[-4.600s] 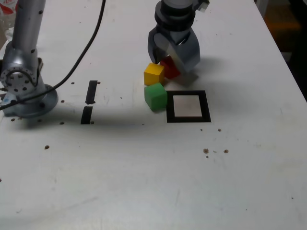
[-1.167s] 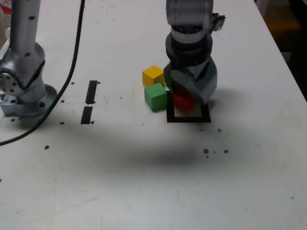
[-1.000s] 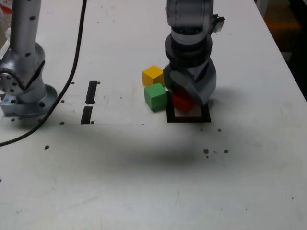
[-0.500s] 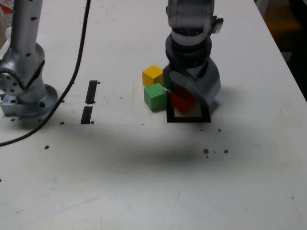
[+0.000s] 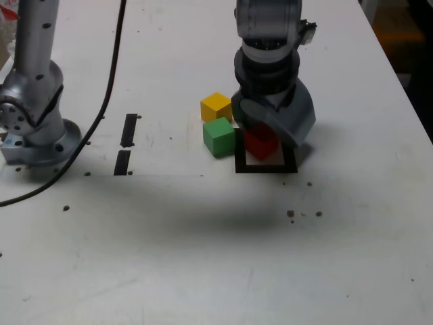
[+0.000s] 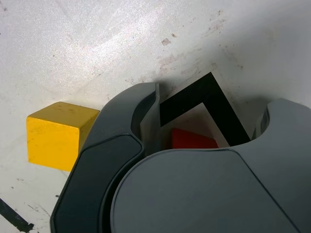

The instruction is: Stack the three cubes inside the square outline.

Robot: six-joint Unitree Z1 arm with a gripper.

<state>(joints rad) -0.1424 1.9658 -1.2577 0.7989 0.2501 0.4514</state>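
Right now, you have the arm (image 5: 267,61) coming down over the far part of the square outline (image 5: 241,162), its wrist nearly upright in the exterior view and the hand (image 6: 206,124) pointing down, low above the desk (image 5: 162,257). The base (image 5: 42,145) stands well apart from the outline, towards the exterior view's left, and the arm's upper stretch runs out of that view's top edge. Your hand is open: the wrist view shows its jaws apart, with a clear gap between the red cube and one of them.

You have three cubes, one of each colour. The red cube (image 5: 261,141) lies within the outline, between the jaws, partly hidden from you by the hand. The green cube (image 5: 219,137) sits just beside the outline, on the exterior view's left; whether it touches the tape, you can't tell. The yellow cube (image 5: 216,107) is near the outline's far left corner in that view, beyond the green one. You can also count one outline and two short black strips (image 5: 128,130), well apart from it, to the exterior view's left.
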